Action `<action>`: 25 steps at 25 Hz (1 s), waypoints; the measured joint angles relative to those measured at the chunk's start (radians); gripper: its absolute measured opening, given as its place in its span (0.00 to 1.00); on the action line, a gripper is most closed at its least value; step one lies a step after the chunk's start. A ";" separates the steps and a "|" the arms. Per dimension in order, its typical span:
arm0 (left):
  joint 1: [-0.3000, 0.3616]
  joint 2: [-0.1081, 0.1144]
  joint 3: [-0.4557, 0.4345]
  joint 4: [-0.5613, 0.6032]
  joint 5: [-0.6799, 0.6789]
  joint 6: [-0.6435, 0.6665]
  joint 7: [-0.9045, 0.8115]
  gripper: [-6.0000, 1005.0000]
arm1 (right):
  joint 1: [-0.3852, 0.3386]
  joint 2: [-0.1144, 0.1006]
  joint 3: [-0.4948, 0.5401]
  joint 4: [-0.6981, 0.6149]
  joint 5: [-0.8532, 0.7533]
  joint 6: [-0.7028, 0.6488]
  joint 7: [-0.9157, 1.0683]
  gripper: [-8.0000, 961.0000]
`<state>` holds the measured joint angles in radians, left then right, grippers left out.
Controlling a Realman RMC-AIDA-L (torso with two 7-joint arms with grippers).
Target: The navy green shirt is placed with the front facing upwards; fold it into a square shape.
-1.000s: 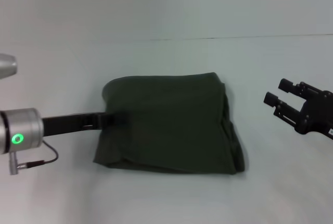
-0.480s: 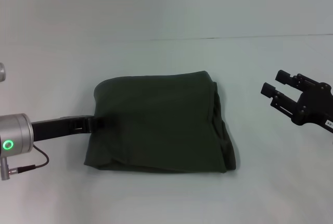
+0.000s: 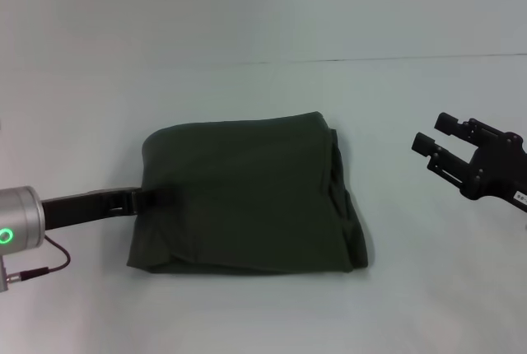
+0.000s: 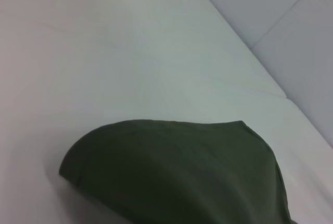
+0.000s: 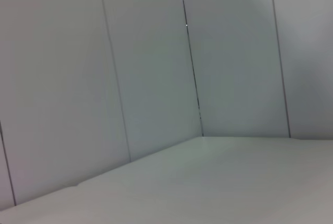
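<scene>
Head view: a dark olive-green cotton shirt [image 3: 243, 193], folded into a rough square, is lying mid-table [image 3: 263, 321]. The left gripper [image 3: 148, 198] is touching its left edge; its fingers cannot be made out. The right gripper [image 3: 434, 144] is hovering well apart, fingers spread.

Left wrist view: the shirt's rounded fold is filling the foreground.

Right wrist view: only pale wall panels [image 5: 145, 67] and bare table top.

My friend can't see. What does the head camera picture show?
A navy green shirt, folded into a rough square with its plain side up, lies on a pale table. The left gripper reaches in at the shirt's left edge, and the right gripper hangs open off to the right, apart from it.
</scene>
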<state>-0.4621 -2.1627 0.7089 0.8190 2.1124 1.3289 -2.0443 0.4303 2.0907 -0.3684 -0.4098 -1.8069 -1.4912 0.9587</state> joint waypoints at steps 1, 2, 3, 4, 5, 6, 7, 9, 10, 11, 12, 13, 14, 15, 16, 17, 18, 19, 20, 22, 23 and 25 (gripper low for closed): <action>0.000 0.000 0.000 0.000 0.000 0.000 0.000 0.15 | 0.000 0.000 0.000 0.000 0.000 -0.001 0.000 0.60; 0.000 0.001 -0.005 -0.001 0.000 0.007 0.002 0.15 | 0.001 0.000 0.000 0.000 0.000 -0.001 0.000 0.60; 0.000 0.002 -0.011 -0.002 0.000 0.018 0.005 0.15 | 0.001 0.001 -0.001 0.000 0.000 -0.001 0.000 0.60; 0.000 0.003 -0.016 -0.002 0.001 0.027 0.008 0.15 | 0.001 0.001 -0.001 0.000 0.000 -0.002 0.000 0.60; 0.000 0.003 -0.019 -0.001 0.003 0.039 0.015 0.15 | 0.002 0.002 -0.001 0.001 0.000 -0.003 0.001 0.60; 0.000 0.004 -0.021 0.001 0.006 0.048 0.019 0.15 | 0.002 0.002 -0.001 0.002 0.000 -0.003 0.001 0.60; 0.000 0.005 -0.022 0.001 0.010 0.058 0.024 0.15 | 0.002 0.002 -0.001 0.003 0.000 -0.003 0.001 0.60; 0.001 0.006 -0.029 0.002 0.014 0.066 0.025 0.15 | 0.003 0.001 -0.002 0.008 0.000 -0.001 0.001 0.60; 0.003 0.006 -0.035 0.002 0.015 0.067 0.027 0.19 | 0.004 0.001 -0.002 0.010 -0.001 -0.001 0.001 0.60; 0.004 0.007 -0.040 0.003 0.015 0.067 0.027 0.22 | 0.004 0.000 -0.003 0.010 -0.001 -0.003 0.001 0.60; 0.005 0.007 -0.047 0.003 0.015 0.067 0.029 0.25 | 0.004 0.000 -0.003 0.010 -0.001 -0.005 0.001 0.60; 0.005 0.007 -0.048 0.003 0.015 0.065 0.030 0.29 | 0.004 0.000 -0.003 0.010 -0.001 -0.008 0.001 0.60; 0.006 0.007 -0.052 0.004 0.015 0.064 0.031 0.32 | 0.004 0.000 -0.003 0.010 -0.002 -0.010 0.002 0.60; 0.006 0.008 -0.058 0.007 0.015 0.062 0.035 0.35 | 0.004 0.000 -0.004 0.010 -0.003 -0.012 0.002 0.60; 0.006 0.008 -0.068 0.011 0.015 0.061 0.042 0.40 | 0.004 0.000 -0.004 0.010 -0.005 -0.016 0.001 0.60; 0.006 0.010 -0.081 0.017 0.015 0.061 0.049 0.45 | 0.004 0.000 -0.005 0.009 -0.006 -0.019 0.001 0.60; 0.006 0.012 -0.092 0.021 0.015 0.060 0.056 0.50 | 0.004 0.000 -0.005 0.009 -0.007 -0.021 0.001 0.60; 0.005 0.015 -0.106 0.026 0.015 0.059 0.064 0.55 | 0.004 -0.001 -0.006 0.007 -0.008 -0.023 0.001 0.60; 0.005 0.018 -0.120 0.029 0.015 0.058 0.072 0.60 | 0.004 -0.002 -0.008 0.005 -0.009 -0.027 0.001 0.60; 0.002 0.024 -0.151 0.030 0.015 0.054 0.091 0.67 | 0.003 -0.003 -0.009 0.002 -0.010 -0.036 0.001 0.60; 0.000 0.027 -0.169 0.030 0.012 0.049 0.100 0.70 | 0.003 -0.003 -0.009 0.000 -0.010 -0.042 0.001 0.60; -0.003 0.031 -0.210 0.028 0.003 0.039 0.111 0.77 | 0.003 -0.003 -0.010 -0.001 -0.010 -0.055 0.001 0.60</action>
<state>-0.4654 -2.1322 0.4991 0.8473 2.1157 1.3684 -1.9337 0.4336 2.0879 -0.3783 -0.4109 -1.8170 -1.5464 0.9596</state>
